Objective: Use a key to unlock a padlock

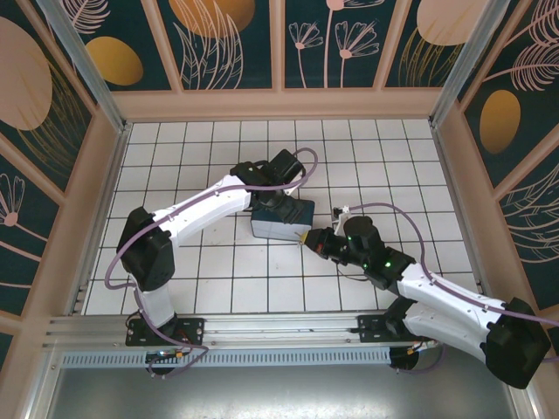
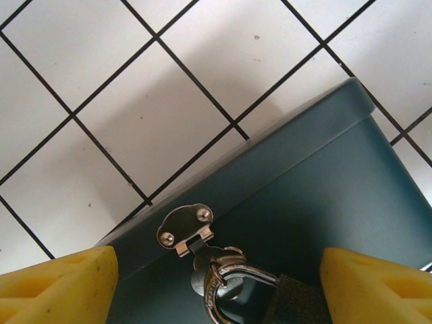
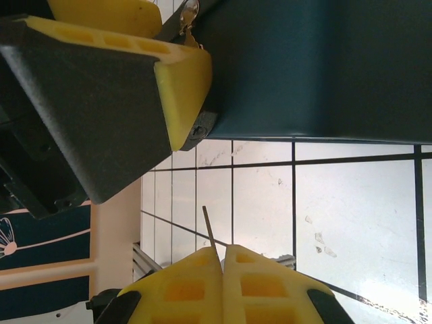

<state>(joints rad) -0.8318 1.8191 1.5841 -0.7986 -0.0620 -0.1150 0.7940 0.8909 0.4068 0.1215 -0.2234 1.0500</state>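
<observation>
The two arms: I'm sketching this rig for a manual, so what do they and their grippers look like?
The left arm and right arm have white rounded links joined by black housings, each trailed by a loose purple cable. A green light glows on the right arm's wrist. The left gripper and right gripper have dark fingers faced with yellow pads moulded with square recesses.

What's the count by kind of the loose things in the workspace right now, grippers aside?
Box: 1
Padlock: 1, hanging at the box's hasp
Key: 1, pinched in the right gripper
Total: 3
</observation>
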